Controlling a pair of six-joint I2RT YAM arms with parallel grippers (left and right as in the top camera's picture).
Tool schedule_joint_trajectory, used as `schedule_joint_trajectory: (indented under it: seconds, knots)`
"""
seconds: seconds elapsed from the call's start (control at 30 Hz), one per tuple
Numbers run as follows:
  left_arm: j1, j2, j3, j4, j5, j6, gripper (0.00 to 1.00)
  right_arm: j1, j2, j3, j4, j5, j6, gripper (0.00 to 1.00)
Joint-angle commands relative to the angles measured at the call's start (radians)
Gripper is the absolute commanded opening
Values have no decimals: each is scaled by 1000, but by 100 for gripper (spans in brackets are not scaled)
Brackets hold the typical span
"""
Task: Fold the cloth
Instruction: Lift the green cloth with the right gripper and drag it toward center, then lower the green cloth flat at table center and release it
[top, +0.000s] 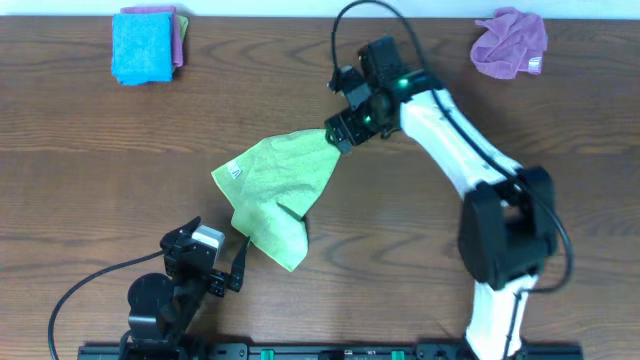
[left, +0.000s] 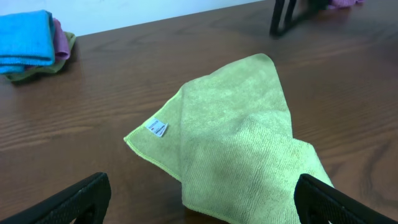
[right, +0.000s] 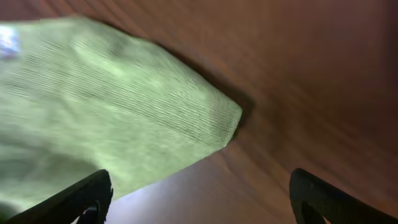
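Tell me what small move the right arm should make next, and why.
Probably lower the right arm a little. Its jaws stand open, and the cloth corner lies on the table just ahead of them, not between them, so going down should bring them to it.

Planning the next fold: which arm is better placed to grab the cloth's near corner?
Left, probably: the left gripper, open, sits close to and faces the near end of the cloth; the right gripper, also open, is at the far corner.
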Motion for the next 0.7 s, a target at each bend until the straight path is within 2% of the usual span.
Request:
schedule_joint_trajectory:
  seconds: [0.0, 0.4, 0.6, 0.67]
  knots:
    - [-3, -6, -21, -5, -3, 14, 95, -2, 42, 5, 10, 4, -23, 90]
    - [-3, -6, -21, -5, -3, 13, 96, -16, 132, 5, 85, -60, -68, 87]
    - [-3, -6, -21, -5, -3, 14, 95, -21, 153, 5, 105, -106, -68, 79]
    - [-3, -6, -21, -5, -3, 14, 95, -21, 161, 5, 111, -116, -68, 73]
